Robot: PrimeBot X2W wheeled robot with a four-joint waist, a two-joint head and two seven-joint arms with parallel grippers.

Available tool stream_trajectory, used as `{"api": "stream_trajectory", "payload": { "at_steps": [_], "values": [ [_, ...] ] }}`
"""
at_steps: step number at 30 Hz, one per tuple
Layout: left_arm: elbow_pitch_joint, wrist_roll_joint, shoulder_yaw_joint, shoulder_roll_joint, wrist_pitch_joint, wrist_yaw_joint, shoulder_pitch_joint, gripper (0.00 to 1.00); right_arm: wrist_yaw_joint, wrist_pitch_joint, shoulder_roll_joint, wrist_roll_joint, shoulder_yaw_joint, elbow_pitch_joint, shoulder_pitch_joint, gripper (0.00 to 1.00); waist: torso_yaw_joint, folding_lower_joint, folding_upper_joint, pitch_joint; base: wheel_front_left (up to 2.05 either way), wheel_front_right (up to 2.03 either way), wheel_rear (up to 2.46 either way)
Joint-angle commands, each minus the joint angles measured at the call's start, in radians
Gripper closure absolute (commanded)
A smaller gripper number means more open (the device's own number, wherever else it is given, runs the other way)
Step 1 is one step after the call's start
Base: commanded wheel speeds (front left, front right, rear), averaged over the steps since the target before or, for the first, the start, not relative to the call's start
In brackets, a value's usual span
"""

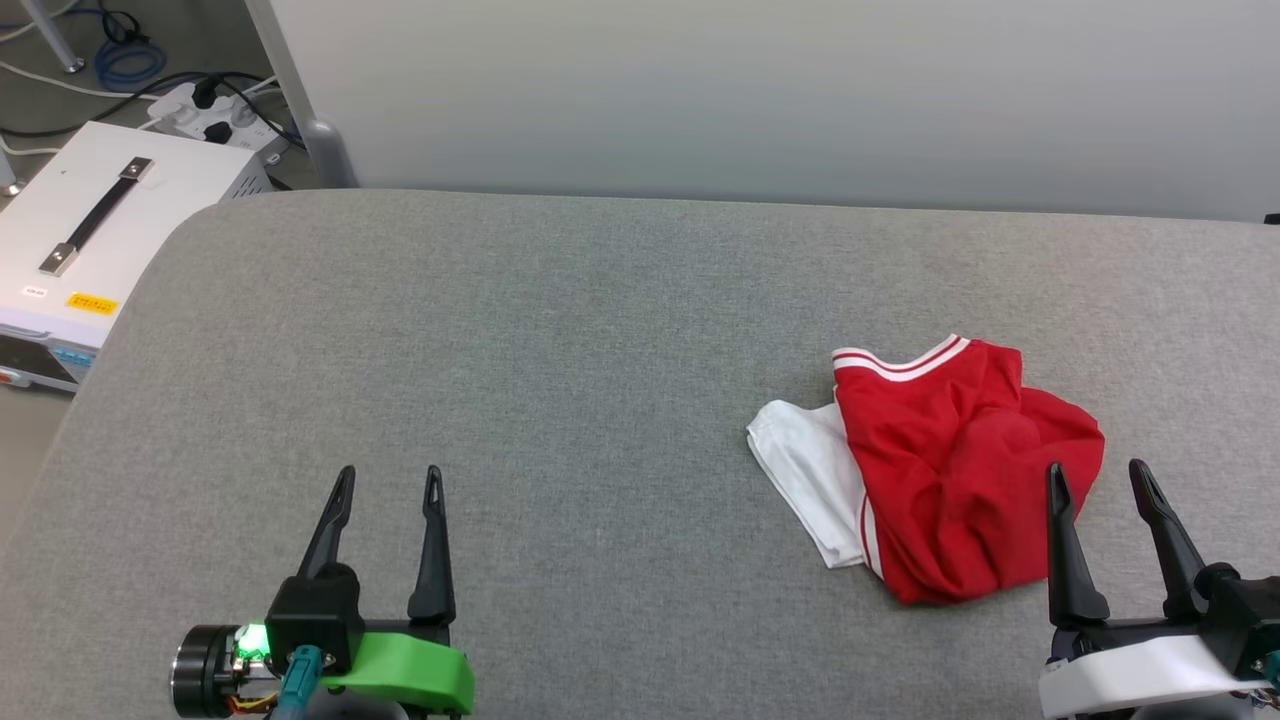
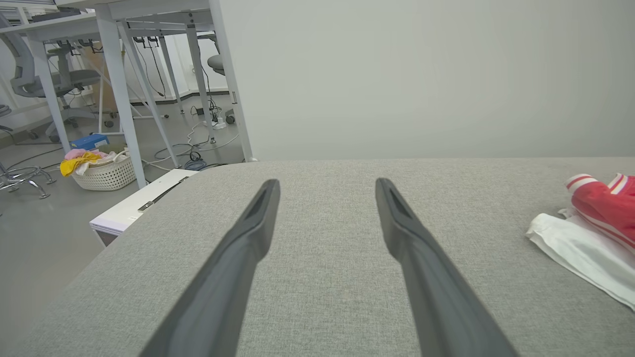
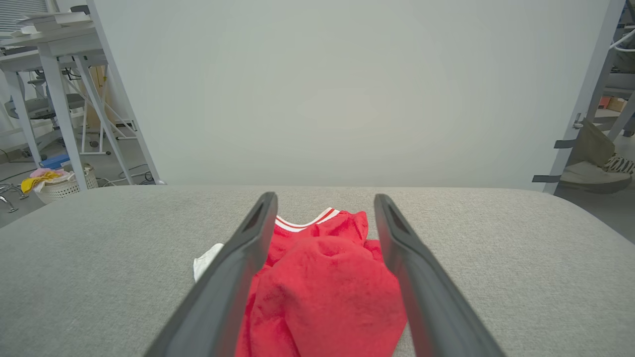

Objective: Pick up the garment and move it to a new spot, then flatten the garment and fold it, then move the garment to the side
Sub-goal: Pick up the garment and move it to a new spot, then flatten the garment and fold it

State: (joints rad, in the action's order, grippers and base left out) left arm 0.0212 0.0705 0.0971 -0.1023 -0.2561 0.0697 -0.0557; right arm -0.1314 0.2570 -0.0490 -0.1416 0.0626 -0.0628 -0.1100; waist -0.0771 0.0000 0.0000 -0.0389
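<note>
The garment (image 1: 950, 470) lies crumpled on the right half of the grey table (image 1: 560, 380): red cloth bunched up, a white sleeve poking out on its left, a red-white striped trim at its far edge. My right gripper (image 1: 1098, 478) hovers open at the garment's near right edge; in the right wrist view the red heap (image 3: 322, 282) sits between the spread fingers of that gripper (image 3: 325, 203). My left gripper (image 1: 390, 482) stands open over bare table at the lower left, well apart from the garment (image 2: 595, 223), which shows at the right of the left wrist view beyond my left gripper (image 2: 327, 186).
A pale partition wall (image 1: 760, 90) runs along the table's far edge. On the floor to the left stand a white case with a handle (image 1: 100, 220), a power strip with cables (image 1: 215, 110) and a laundry basket (image 2: 101, 171). The table's corners are rounded.
</note>
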Motion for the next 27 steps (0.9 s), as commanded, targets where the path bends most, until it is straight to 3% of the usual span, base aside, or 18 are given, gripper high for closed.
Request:
{"api": "stream_trajectory", "payload": {
  "at_steps": [1,7,17,23,27],
  "values": [
    [0.003,-0.011,-0.004,0.006,-0.006,-0.007,-0.015,0.00,0.001,0.005,-0.001,-0.002,-0.001,0.002,-0.011,0.00,-0.001,0.0000,0.0000,-0.001,0.00,0.00,0.00],
    [0.019,-0.009,-0.017,0.010,-0.006,-0.042,0.032,0.00,0.001,0.005,-0.001,0.001,-0.001,-0.002,-0.002,0.00,-0.003,0.0000,0.0000,-0.010,0.00,0.00,0.00],
    [0.118,0.003,0.020,-0.048,-0.006,-0.172,0.333,0.00,0.001,0.005,-0.001,0.013,-0.022,-0.014,0.046,0.00,0.019,0.0000,0.0000,-0.065,0.00,0.00,0.00],
    [0.248,0.054,0.125,-0.101,0.030,-0.198,0.573,0.00,0.001,0.005,-0.001,0.022,-0.039,-0.021,0.084,0.00,0.051,0.0000,0.0000,-0.111,0.00,0.00,0.00],
    [0.302,0.171,0.274,-0.137,0.132,-0.200,0.726,0.00,0.001,0.005,-0.001,0.025,-0.048,-0.026,0.109,0.00,0.074,0.0000,0.0000,-0.143,0.00,0.00,0.00]
  ]
}}
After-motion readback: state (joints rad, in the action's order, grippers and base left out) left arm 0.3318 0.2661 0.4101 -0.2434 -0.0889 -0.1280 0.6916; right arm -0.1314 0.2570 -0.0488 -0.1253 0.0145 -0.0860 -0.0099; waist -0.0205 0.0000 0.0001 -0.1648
